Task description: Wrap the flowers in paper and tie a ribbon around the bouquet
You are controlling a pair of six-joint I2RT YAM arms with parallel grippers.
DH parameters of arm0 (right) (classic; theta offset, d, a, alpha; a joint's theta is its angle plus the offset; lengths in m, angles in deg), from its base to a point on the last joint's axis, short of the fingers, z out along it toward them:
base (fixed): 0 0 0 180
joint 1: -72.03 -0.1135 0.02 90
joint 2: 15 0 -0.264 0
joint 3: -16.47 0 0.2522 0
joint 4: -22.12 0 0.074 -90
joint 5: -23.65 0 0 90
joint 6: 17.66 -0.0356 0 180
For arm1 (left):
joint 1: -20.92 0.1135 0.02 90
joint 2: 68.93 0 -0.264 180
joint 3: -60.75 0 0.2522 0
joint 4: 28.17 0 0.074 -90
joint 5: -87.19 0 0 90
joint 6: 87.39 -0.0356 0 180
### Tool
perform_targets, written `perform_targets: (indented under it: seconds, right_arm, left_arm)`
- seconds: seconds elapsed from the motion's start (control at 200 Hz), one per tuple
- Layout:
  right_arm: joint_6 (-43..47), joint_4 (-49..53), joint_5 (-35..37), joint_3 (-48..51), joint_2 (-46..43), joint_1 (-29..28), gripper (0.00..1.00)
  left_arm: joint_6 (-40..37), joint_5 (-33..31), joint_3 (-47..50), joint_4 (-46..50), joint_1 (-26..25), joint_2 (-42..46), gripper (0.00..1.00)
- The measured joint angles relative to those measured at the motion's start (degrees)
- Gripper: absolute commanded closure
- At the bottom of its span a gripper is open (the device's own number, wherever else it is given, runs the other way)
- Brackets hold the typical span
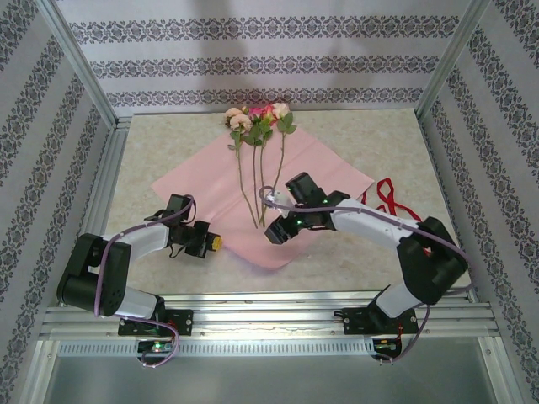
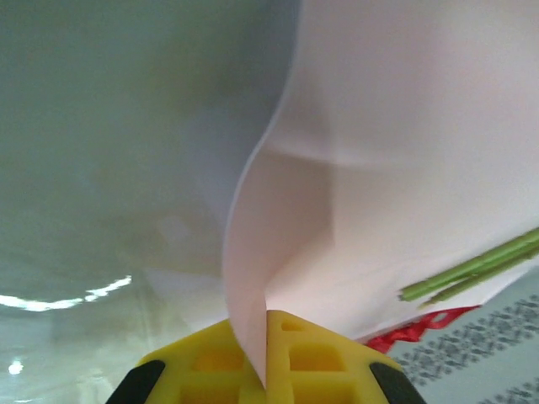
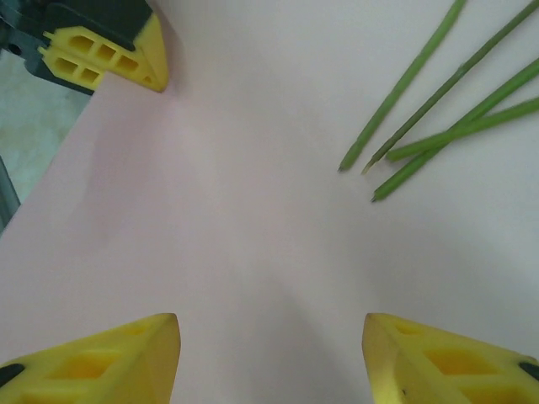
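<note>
Two arms reach over a pale table (image 1: 362,139). The paper (image 1: 198,185) lies flat on it, pink face up, turned so that one corner points toward the arm bases. The flowers (image 1: 257,122) lie on the paper with their heads at its far corner. Their stems (image 1: 248,189) run down toward the near corner. The ribbon (image 1: 389,200) lies in loose red loops on the table, just beside the paper's right corner.

The left gripper (image 1: 210,243) sits at the paper's near-left edge. In the left wrist view its yellow fingers (image 2: 316,362) are pressed together on that edge, and the paper (image 2: 404,168) rises from between them in a curled fold. Beyond the fold, a few green stem ends and a bit of the ribbon (image 2: 417,328) show.

The right gripper (image 1: 274,234) hangs over the paper close to its near corner, just beside the stem ends. In the right wrist view its yellow fingers (image 3: 109,358) stand spread wide, with bare pink paper between them and nothing held. Whether the tips touch the sheet I cannot tell. The cut ends of the stems (image 3: 438,109) lie ahead and to the right. The left gripper (image 3: 109,55) is at the upper left, at the paper's edge.
</note>
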Motion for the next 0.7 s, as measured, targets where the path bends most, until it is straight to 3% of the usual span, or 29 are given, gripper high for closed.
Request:
perform_targets:
  seconds: [0.37, 0.699]
  right_arm:
    - [8.28, -12.57, -2.14, 10.75, -9.62, 1.25, 0.36]
    - [10.56, -14.84, -3.48, 10.97, -6.27, 0.96, 0.37]
  left_arm:
    - [12.48, 1.86, 0.00, -8.76, 1.44, -1.29, 1.00]
    - [15.91, 2.69, 0.02, -13.09, 2.69, -3.89, 1.00]
